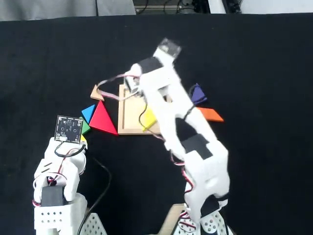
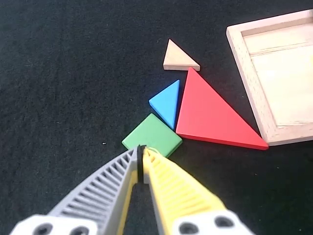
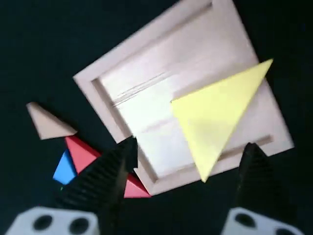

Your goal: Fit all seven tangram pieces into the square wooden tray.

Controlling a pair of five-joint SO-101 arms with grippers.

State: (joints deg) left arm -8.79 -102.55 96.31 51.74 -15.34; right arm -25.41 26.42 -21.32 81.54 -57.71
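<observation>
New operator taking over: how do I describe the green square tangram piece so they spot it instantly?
Find the square wooden tray; a large red triangle lies just outside its rim. Past that, beside the small blue triangle, is the green square, at the tip of the left gripper. It alone there is green and four-sided.

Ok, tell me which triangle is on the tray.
The yellow triangle: it lies across the wooden tray; the red triangle, blue triangle and tan triangle sit outside.

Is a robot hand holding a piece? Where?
Nothing is held. The left gripper is shut and empty by the green square; the right gripper stands open above the yellow triangle.
</observation>
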